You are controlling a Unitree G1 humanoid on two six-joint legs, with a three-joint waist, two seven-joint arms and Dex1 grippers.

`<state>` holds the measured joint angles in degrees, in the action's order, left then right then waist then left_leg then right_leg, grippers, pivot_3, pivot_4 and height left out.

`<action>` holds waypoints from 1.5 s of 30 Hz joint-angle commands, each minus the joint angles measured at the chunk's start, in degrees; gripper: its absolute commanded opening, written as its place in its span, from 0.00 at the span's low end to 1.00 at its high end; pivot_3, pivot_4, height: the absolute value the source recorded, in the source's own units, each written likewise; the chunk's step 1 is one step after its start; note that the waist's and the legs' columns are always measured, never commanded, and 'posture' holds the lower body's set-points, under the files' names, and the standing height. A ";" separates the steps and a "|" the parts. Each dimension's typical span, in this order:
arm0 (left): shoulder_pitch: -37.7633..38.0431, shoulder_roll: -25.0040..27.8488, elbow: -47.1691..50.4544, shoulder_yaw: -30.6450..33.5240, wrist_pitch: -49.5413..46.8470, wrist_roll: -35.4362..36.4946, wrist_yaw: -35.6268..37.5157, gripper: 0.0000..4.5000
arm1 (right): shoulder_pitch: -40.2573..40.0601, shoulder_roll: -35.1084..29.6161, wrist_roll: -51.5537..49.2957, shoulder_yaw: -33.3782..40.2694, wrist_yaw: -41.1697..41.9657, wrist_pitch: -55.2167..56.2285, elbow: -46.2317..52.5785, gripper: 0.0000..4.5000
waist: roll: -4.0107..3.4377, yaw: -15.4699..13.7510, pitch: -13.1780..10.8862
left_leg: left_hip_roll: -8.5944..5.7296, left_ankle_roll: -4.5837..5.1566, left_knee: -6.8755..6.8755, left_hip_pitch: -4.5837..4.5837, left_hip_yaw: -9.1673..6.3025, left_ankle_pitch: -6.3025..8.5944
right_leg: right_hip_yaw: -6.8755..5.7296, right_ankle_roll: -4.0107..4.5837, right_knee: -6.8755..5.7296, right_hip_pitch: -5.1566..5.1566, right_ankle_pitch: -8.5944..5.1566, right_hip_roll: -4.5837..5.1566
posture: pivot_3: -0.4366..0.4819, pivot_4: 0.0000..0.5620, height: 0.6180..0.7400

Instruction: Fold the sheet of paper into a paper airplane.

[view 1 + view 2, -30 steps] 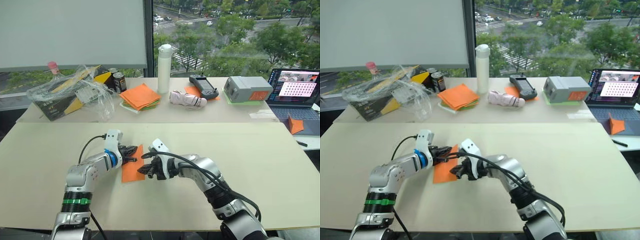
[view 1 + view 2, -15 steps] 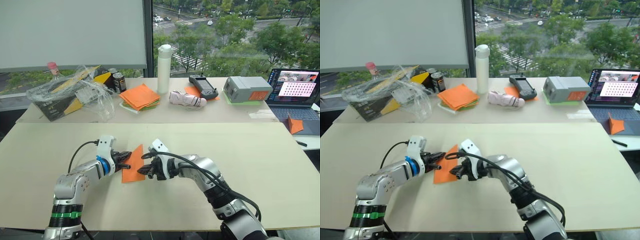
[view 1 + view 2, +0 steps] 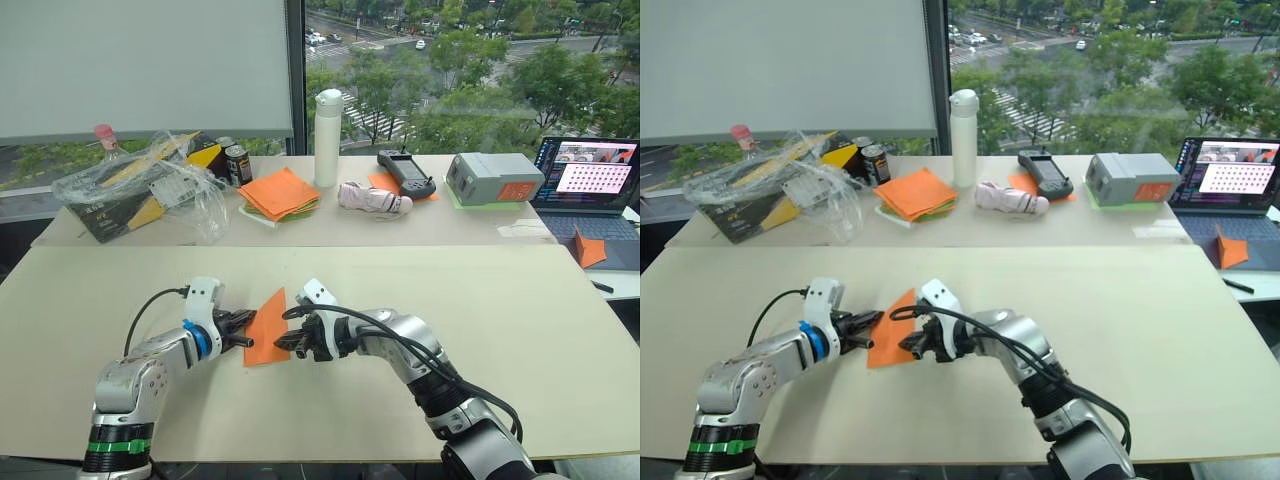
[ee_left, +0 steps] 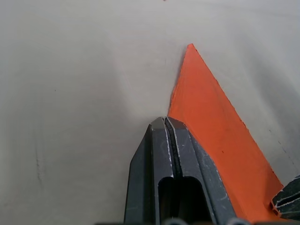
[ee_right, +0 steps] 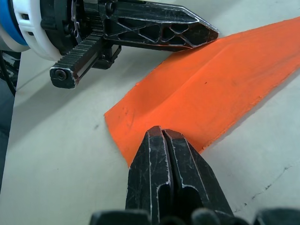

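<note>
Paper airplane (image 3: pixel 266 328), part-folded, lies flat on the tabletop (image 3: pixel 520 300) between my grippers. Left gripper (image 3: pixel 243 336) — fingers together — rests at its edge; right gripper (image 3: pixel 281 343), also closed, presses its near side. I judge a crease under way — next, firm pressing along it.

This is looking like an office or robotics lab high up in a city building: a large window (image 3: pixel 450 70) is showing trees and a street far below, a laptop (image 3: pixel 588 185) is displaying a dot grid, and a grey battery box (image 3: pixel 494 177), a handheld controller (image 3: pixel 406 171) and stacked coloured paper (image 3: pixel 279 193) are sitting on pale worktables (image 3: pixel 560 330).
</note>
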<state>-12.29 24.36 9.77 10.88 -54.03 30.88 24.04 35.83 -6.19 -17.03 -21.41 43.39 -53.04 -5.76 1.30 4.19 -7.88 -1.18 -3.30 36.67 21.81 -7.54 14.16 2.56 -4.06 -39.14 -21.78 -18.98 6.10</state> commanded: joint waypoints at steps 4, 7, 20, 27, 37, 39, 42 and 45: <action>4.94 2.39 -0.19 -1.11 -3.13 -1.50 -0.79 0.00 | 0.08 0.23 -0.70 -0.84 0.87 -0.64 -0.29 0.01 | -0.01 0.03 0.00 | 0.01 0.00 -0.04 -0.04 0.01 0.00 | 0.00 0.00 0.01 0.00 0.00 0.00 | 0.48 0.27 1.00; 5.78 2.75 0.68 -0.38 -3.67 -0.68 -0.82 0.00 | 0.10 0.21 -0.71 -0.83 0.89 -0.63 -0.34 0.01 | -0.01 0.02 0.01 | 0.01 0.00 -0.07 -0.09 0.03 0.00 | 0.03 0.00 0.02 0.02 0.00 0.00 | 0.48 0.27 1.00; 6.84 2.42 4.31 2.75 -5.98 2.90 -1.57 0.00 | 0.14 0.36 -0.72 -0.76 0.96 -0.18 -0.62 0.01 | -0.01 -0.01 0.01 | 0.02 0.01 -0.09 -0.10 0.03 0.01 | 0.04 0.00 0.05 0.02 0.00 0.00 | 0.48 0.27 1.00; 6.85 2.51 5.58 4.83 -7.26 5.62 -1.54 0.00 | 0.82 0.51 -1.68 0.67 1.25 -0.39 0.01 0.01 | -0.01 -0.04 0.00 | 0.02 0.01 -0.10 -0.09 0.03 0.01 | 0.04 0.00 0.06 0.01 0.00 0.00 | 0.48 0.27 1.00; 5.16 2.18 4.06 8.79 -8.75 9.92 -1.75 0.00 | 3.25 0.98 -5.73 5.37 1.19 -2.09 2.62 0.01 | -0.02 -0.16 -0.01 | 0.01 -0.01 -0.09 0.19 0.02 0.00 | 0.03 0.01 0.05 -0.25 0.00 0.00 | 0.48 0.27 1.00; 4.57 2.40 3.11 9.86 -9.05 10.67 -1.89 0.00 | 3.59 0.86 -6.67 6.17 1.17 -2.59 3.23 0.01 | -0.02 -0.15 -0.01 | 0.01 -0.01 -0.08 0.23 0.01 0.00 | 0.03 0.00 0.05 -0.28 0.00 0.00 | 0.48 0.27 1.00; 3.81 2.92 1.95 11.02 -9.40 11.56 -1.75 0.00 | 3.93 0.72 -8.15 7.54 1.04 -3.33 4.19 0.01 | -0.02 -0.14 -0.01 | 0.01 -0.01 -0.09 0.23 0.02 0.00 | 0.03 0.01 0.05 -0.29 0.00 0.00 | 0.48 0.27 1.00; 2.58 3.54 0.72 12.59 -9.86 13.27 -1.27 0.00 | 4.41 0.26 -9.55 8.85 0.85 -3.89 5.12 0.01 | -0.03 -0.14 -0.02 | 0.01 -0.01 -0.09 0.24 0.02 -0.01 | 0.03 0.01 0.04 -0.30 0.00 0.00 | 0.48 0.27 1.00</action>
<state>-9.13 26.69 11.00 21.44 -63.38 43.42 23.12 38.73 -6.07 -24.50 -14.23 43.76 -56.41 -3.35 1.27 4.05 -7.90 -1.17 -3.31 36.59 22.07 -7.52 14.15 2.58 -4.06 -39.10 -22.11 -18.98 6.10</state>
